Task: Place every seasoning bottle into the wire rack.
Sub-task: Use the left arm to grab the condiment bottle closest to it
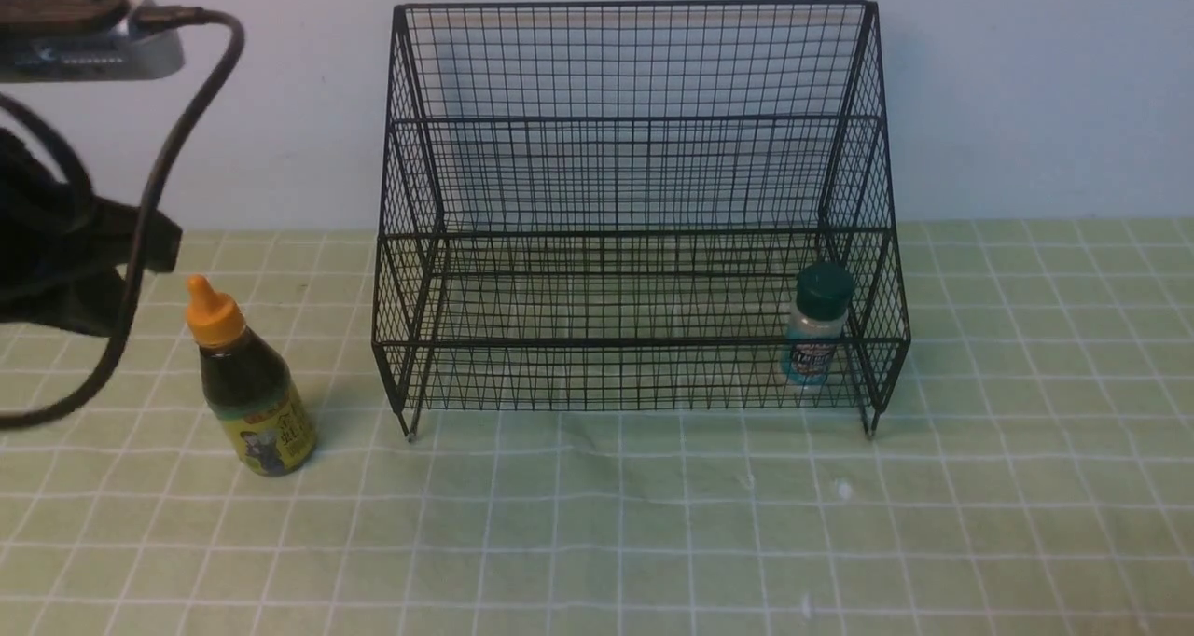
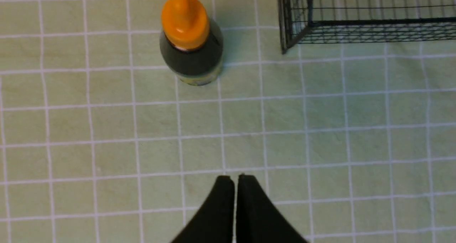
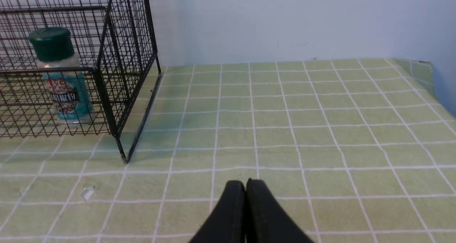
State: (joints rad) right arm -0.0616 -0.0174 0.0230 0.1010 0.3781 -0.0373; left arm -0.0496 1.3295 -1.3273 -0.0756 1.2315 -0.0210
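Wire rack (image 1: 634,235) of black mesh, with two stepped tiers, a tall back and small feet, stands on a pale green cloth with a white grid (image 1: 653,524), its back close to the light wall. It also shows in the left wrist view (image 2: 374,22) and the right wrist view (image 3: 107,75).

At the left edge of the front view, the left arm's dark body (image 1: 56,244) and a black cable (image 1: 159,188) hang above the cloth.

One seasoning bottle, the taller one with dark liquid, an orange pointed cap and a yellow-green label (image 1: 247,384) (image 2: 190,47), stands upright on the cloth outside the rack, near its left front foot.

A small clear shaker with a dark green lid and a teal label (image 1: 816,328) (image 3: 60,75) stands upright inside the rack's lower front tier, at its right end.

The left gripper (image 2: 235,179) has its black fingers pressed together on nothing, apart from the dark bottle. The right gripper (image 3: 245,182) is likewise closed and empty, over bare cloth to the right of the rack.

A tiny white scrap (image 3: 87,192) lies on the cloth in front of the rack.
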